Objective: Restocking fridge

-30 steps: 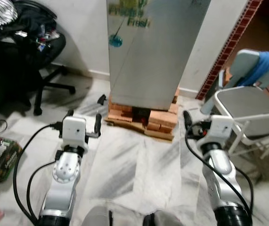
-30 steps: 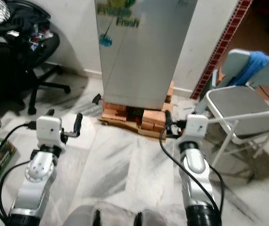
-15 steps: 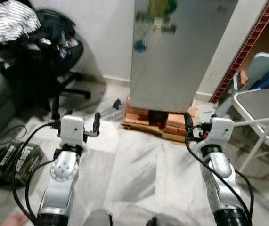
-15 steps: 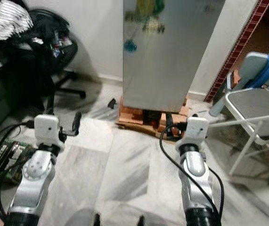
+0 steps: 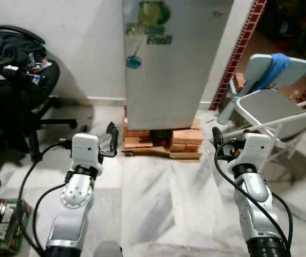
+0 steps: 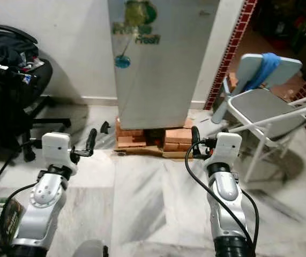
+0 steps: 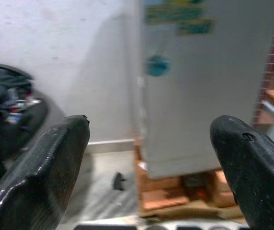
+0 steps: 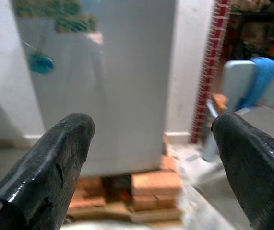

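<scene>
A tall grey fridge (image 5: 174, 69) with its door shut stands straight ahead against the white wall, raised on a base of bricks (image 5: 163, 143). Green and blue stickers (image 5: 151, 27) mark its door. My left gripper (image 5: 97, 133) is held up in front of me, open and empty, short of the fridge's left corner. My right gripper (image 8: 153, 136) is also open and empty, raised level with the left one and pointing at the fridge's right side. Both are well apart from the fridge.
A black office chair (image 5: 21, 75) piled with clothes stands at the left. A grey folding chair (image 5: 270, 107) with a blue cloth (image 5: 276, 64) stands at the right. A green pack (image 5: 0, 222) lies on the marble floor near my left side. A small black object (image 6: 104, 127) lies beside the bricks.
The whole picture has shifted as the camera moved; the fridge now sits centred and square ahead. Both arms keep the same raised pose and both grippers stay open.
</scene>
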Controlling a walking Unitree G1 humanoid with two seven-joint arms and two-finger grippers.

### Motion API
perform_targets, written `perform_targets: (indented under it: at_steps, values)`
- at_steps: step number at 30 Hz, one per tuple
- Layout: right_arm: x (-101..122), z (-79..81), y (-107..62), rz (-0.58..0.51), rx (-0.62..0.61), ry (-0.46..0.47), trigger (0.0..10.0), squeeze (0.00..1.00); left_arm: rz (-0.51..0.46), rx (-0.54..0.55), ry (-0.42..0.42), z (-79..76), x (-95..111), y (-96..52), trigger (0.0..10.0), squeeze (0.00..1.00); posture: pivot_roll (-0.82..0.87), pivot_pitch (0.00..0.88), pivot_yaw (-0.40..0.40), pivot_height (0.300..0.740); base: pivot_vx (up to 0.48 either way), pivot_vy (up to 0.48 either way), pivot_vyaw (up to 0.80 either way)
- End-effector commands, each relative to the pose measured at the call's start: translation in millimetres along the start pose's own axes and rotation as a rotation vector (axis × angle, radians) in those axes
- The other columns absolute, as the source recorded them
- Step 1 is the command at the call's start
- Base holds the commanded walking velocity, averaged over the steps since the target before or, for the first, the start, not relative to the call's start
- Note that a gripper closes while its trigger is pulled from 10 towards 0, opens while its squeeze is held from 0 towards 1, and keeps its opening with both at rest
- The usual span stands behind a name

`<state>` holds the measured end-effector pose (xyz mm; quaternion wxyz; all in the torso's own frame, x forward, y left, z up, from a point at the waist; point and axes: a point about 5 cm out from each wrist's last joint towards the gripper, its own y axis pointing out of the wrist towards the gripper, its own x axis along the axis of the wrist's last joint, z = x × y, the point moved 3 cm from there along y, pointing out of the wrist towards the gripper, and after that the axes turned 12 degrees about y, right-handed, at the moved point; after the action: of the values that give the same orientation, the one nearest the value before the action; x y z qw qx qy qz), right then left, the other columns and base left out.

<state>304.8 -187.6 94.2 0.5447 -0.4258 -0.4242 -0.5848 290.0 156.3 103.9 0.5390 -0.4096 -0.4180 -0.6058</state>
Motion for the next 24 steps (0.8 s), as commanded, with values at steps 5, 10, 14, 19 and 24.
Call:
perform_targets:
  at_steps: [5, 10, 14, 19, 24]
  values:
    - [-7.7, 0.4, -1.0, 0.030, -0.014, 0.025, 10.0, 0.00, 0.044, 0.002, 0.002, 4.5, -9.8, -6.3, 10.0, 0.00, 0.09, 0.061, -0.053, 0.740, 0.256, 0.368, 0.00]
    - [-4.3, 3.9, 2.9, 0.025, -0.003, 0.023, 10.0, 0.00, 0.045, 0.006, 0.000, 1.1, -7.3, -6.1, 10.0, 0.00, 0.09, 0.071, -0.062, 0.740, 0.000, 0.419, 0.00]
    - [-2.4, 1.5, 4.2, 0.021, -0.006, 0.021, 10.0, 0.00, 0.045, 0.007, -0.001, 1.3, -7.1, -7.2, 10.0, 0.00, 0.09, 0.075, -0.061, 0.740, 0.000, 0.420, -0.36]
    - [-3.7, -1.8, 2.9, 0.025, -0.015, 0.018, 10.0, 0.00, 0.054, 0.003, -0.004, 1.4, -8.8, -8.1, 10.0, 0.00, 0.09, 0.063, -0.059, 0.740, 0.000, 0.424, -0.80]
    - [-3.3, 1.2, 3.6, 0.021, -0.010, 0.019, 10.0, 0.00, 0.050, 0.002, 0.004, 2.2, -8.0, -5.7, 10.0, 0.00, 0.09, 0.062, -0.057, 0.740, 0.000, 0.438, -0.80]
